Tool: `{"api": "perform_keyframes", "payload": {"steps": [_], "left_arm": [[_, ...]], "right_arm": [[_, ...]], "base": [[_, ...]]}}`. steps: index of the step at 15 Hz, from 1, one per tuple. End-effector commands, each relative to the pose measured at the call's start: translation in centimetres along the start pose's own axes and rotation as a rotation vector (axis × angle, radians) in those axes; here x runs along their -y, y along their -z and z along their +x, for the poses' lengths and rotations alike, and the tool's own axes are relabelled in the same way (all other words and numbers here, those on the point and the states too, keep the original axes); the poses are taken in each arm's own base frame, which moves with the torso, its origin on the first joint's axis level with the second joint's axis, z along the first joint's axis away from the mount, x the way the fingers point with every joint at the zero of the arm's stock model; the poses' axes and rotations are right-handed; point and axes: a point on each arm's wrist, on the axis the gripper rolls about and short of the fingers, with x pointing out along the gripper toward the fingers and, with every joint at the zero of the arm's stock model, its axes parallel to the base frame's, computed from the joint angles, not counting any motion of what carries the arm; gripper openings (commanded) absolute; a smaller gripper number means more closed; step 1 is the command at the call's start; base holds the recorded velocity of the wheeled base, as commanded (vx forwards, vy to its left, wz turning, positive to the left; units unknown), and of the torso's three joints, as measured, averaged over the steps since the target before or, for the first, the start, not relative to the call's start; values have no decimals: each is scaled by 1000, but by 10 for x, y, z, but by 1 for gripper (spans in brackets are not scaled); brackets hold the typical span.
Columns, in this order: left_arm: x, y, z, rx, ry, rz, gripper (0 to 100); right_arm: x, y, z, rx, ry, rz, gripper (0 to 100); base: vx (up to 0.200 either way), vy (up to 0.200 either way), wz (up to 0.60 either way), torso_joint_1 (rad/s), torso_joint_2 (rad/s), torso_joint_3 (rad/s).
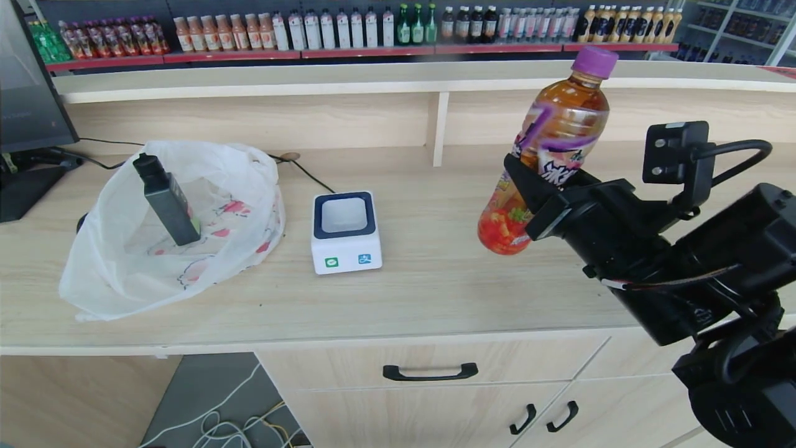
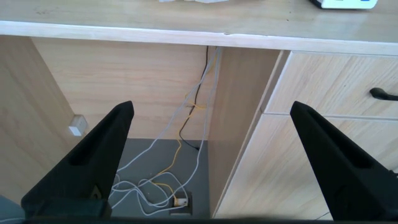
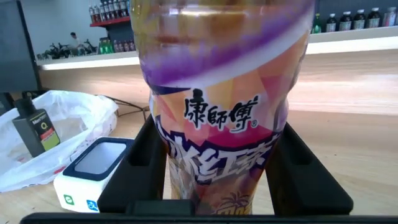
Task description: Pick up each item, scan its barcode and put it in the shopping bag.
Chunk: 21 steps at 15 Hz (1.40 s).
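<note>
A drink bottle [image 1: 547,155] with a purple cap and a colourful label hangs in the air above the right half of the counter, tilted slightly. My right gripper [image 1: 538,193] is shut on its middle, and the bottle [image 3: 224,106] stands between the black fingers [image 3: 134,171]. The white scanner box [image 1: 345,231] with a dark-rimmed window sits mid-counter, left of the bottle. Further left lies the white shopping bag [image 1: 249,180] with a dark grey bottle [image 1: 166,200] standing inside. My left gripper [image 2: 208,165] is open, in front of the counter's edge, facing the gap under the counter.
A monitor [image 1: 28,93] stands at the counter's far left, and a cable [image 1: 305,171] runs behind the scanner. A raised shelf [image 1: 398,81] with a divider backs the counter. Drawers with black handles [image 1: 429,372] are below. Loose cables [image 2: 168,186] lie on the floor.
</note>
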Motion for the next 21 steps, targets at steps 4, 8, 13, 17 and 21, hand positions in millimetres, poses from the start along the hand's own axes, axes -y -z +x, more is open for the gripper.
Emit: {"api": "perform_keyframes", "payload": {"steps": [4, 8, 13, 17, 21], "left_arm": [[0, 0, 0, 1, -3, -2, 100], [0, 0, 0, 1, -2, -2, 100], [0, 0, 0, 1, -2, 3, 100], [0, 0, 0, 1, -2, 1, 100], [0, 0, 0, 1, -2, 1, 100]], "right_arm": [[-1, 0, -2, 3, -4, 1, 0], [0, -3, -5, 5, -2, 1, 0], [-1, -5, -7, 5, -5, 2, 0], [0, -14, -14, 20, -3, 4, 0], [1, -16, -15, 26, -2, 4, 0]], "base": [[0, 200, 0, 5, 5, 2], [0, 200, 0, 7, 4, 2], [0, 200, 0, 2, 0, 1], [0, 50, 0, 1, 2, 1], [0, 0, 0, 0, 0, 0]]}}
